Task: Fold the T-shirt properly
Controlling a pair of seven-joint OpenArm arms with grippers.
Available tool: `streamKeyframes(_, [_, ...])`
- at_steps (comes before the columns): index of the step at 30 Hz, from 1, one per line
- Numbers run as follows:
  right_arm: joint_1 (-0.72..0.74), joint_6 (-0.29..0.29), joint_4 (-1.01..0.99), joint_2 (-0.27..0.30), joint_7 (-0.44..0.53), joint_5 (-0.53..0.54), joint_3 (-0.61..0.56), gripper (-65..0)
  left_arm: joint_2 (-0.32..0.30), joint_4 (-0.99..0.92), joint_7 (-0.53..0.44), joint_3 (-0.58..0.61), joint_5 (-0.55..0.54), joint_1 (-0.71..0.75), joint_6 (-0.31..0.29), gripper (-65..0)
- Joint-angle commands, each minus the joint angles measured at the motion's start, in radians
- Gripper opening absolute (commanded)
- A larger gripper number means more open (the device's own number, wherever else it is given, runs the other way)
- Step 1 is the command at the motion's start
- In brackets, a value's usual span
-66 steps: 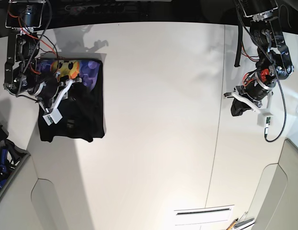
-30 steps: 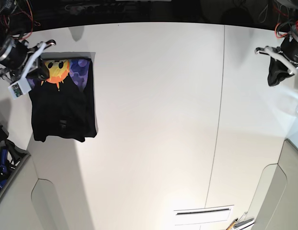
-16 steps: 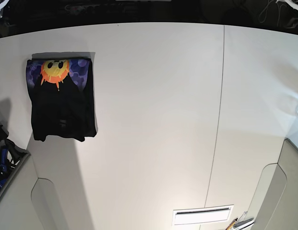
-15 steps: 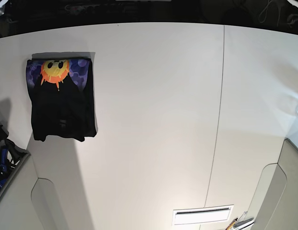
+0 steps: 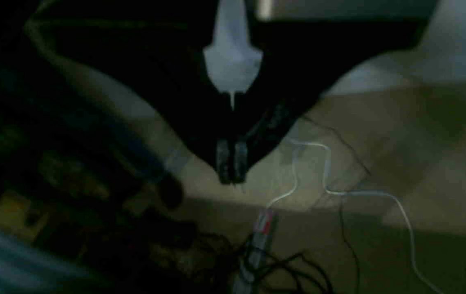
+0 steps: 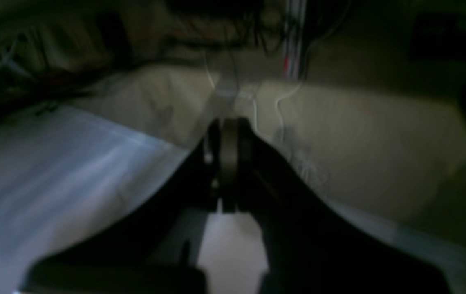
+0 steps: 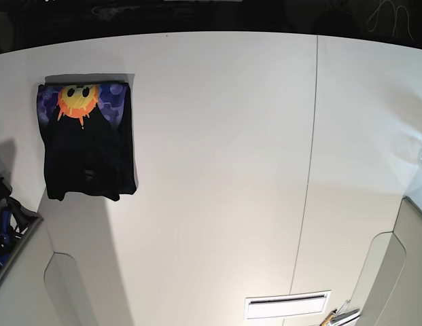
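T-shirt point(image 7: 88, 140), folded into a compact rectangle, lies flat near the far left corner of the white table point(image 7: 224, 170), sun-face print showing along its far edge. A thin seam crosses the tabletop on the right. Left gripper point(image 5: 231, 166): jaws pressed together, above a dim floor with loose cables point(image 5: 331, 179). Right gripper point(image 6: 228, 163): jaws apparently closed, though the wrist view is blurred.
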Motion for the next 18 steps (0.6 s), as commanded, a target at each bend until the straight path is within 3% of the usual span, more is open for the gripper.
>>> streamKeyframes(1, [0.019,-0.003,-0.069,0.026,0.042,-0.017,-0.032,-65.0,-0.016,-0.066,-0.073,0.042,0.016,-0.014,-0.009,-65.0])
streamKeyframes(6, [0.221,-0.003,-0.505,0.041,0.391,-0.108,-0.203,-65.0,-0.01,-0.387,-0.458,0.247,0.185,-0.242,-0.009,-65.0])
streamKeyframes(9, [0.383,-0.007,-0.728,0.019,0.55,-0.117,-0.295,-65.0,0.019,-0.513,-0.602,0.329,0.299,-0.399,-0.009,-65.0])
streamKeyframes(15, [0.682,-0.019,-0.998,-0.102,0.649,-0.207,-0.364,-65.0,0.129,-0.604,-0.624,0.397,0.513,-0.64,-0.009,-65.0])
streamKeyframes(18, [0.782,-0.071,-1.048,-0.159,0.661,-0.314,-0.367,-65.0,0.184,-0.604,-0.625,0.406,0.64,-0.71,0.102,-65.0])
